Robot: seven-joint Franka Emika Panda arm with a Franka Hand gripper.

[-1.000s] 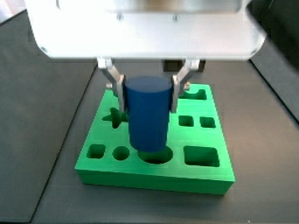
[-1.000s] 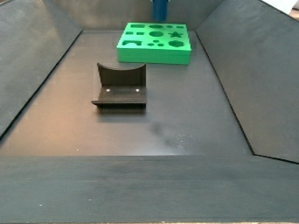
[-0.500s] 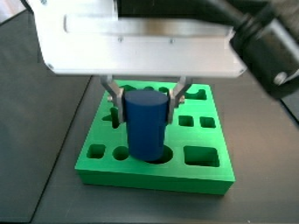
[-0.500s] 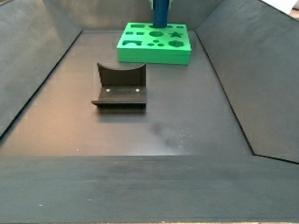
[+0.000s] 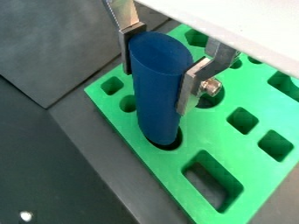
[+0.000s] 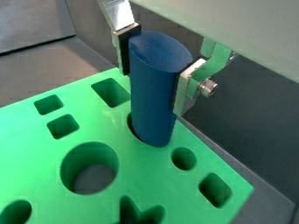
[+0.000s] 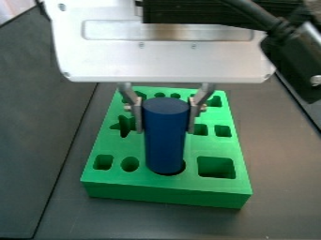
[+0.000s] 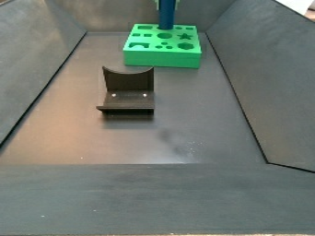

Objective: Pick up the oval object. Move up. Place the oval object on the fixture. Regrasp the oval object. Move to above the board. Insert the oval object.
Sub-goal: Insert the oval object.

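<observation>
The oval object, a blue peg (image 7: 164, 141), stands upright with its lower end just at the mouth of the oval hole of the green board (image 7: 113, 184). My gripper (image 7: 164, 114) is above the board, its silver fingers shut on the peg's upper part. Both wrist views show the peg (image 5: 158, 101) (image 6: 152, 101) between the pads, the gripper (image 5: 162, 80) (image 6: 155, 80) and the board (image 5: 205, 140) (image 6: 140, 177). The fixture (image 8: 124, 92), a dark notched block, stands empty on the floor in front of the board (image 8: 160, 58). There only the peg's shaft (image 8: 165, 13) shows.
Dark sloping walls (image 8: 43, 92) enclose the floor on both sides. The board's other cut-outs, a star, circles and squares, surround the peg's hole. A rectangular hole (image 7: 216, 168) lies right beside the peg.
The peg has gone down to the mouth of the oval hole, with the gripper lowering along with it. The fixture and board have not moved.
</observation>
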